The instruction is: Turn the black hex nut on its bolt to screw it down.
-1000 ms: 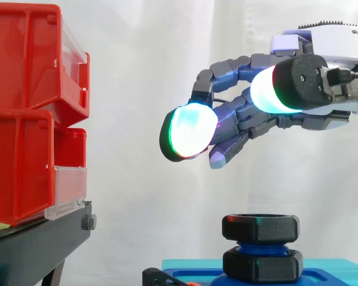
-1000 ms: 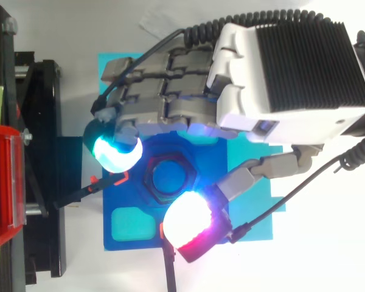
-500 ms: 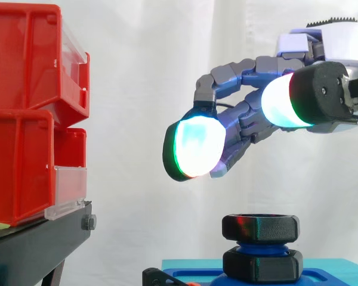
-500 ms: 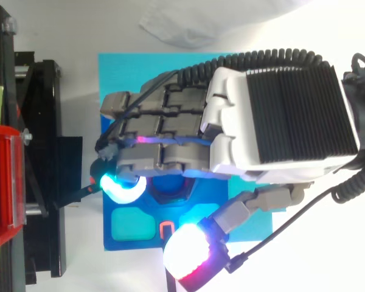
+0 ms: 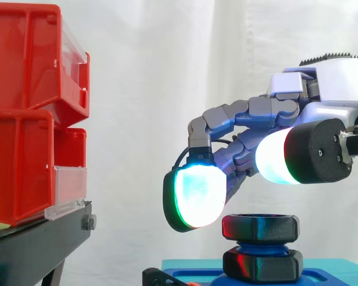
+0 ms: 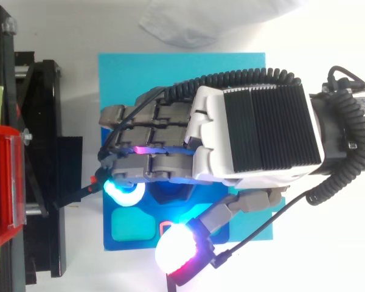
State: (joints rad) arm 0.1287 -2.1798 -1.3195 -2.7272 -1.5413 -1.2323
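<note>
Two black hex nuts (image 5: 261, 227), blue bolt (image 5: 259, 245)

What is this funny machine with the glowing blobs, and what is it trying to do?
It is a robot hand on the end of a robot arm. The glowing blobs are its soft fingertips, not lamps. One picture is taken from the side, level with the work. The other looks straight down from above, so you see the back of the hand. Below the hand is a blue plate with a blue bolt standing up from it. Two nuts sit on the bolt: the top black hex nut is the one the hand is over, and the lower nut sits down by the plate. The fingers are spread just above and around the top nut, holding nothing. On the left are red bins on a black stand.
</note>
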